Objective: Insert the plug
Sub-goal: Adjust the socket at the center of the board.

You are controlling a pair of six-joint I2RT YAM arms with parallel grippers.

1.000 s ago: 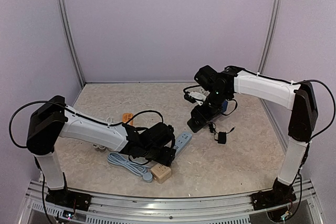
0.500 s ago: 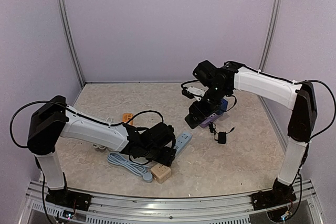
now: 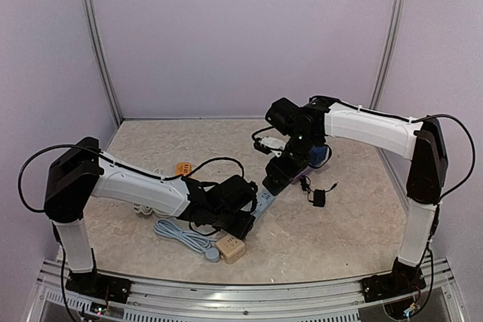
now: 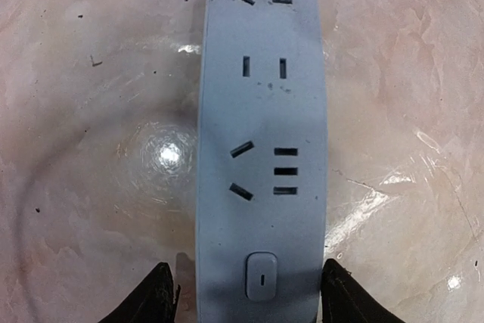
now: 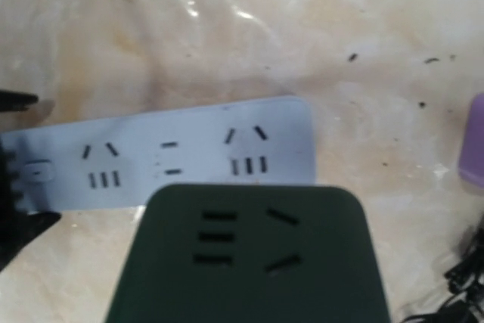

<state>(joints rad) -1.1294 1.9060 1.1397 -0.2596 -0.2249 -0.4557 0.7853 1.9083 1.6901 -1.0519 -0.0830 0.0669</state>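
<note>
Two hands are over the tabletop [image 3: 339, 231]. Your left hand [image 4: 246, 293] stands astride the switch end of the pale blue power strip [image 4: 261, 111]. Its fingers [image 4: 151, 300] are on both sides of the strip, one at the edge and the other with a thin gap, so this hand is open. Your right hand [image 3: 283, 170] grips the plug [image 5: 249, 255], a dark block with slots on its face, and holds it raised, close to the far end of the strip.
</note>
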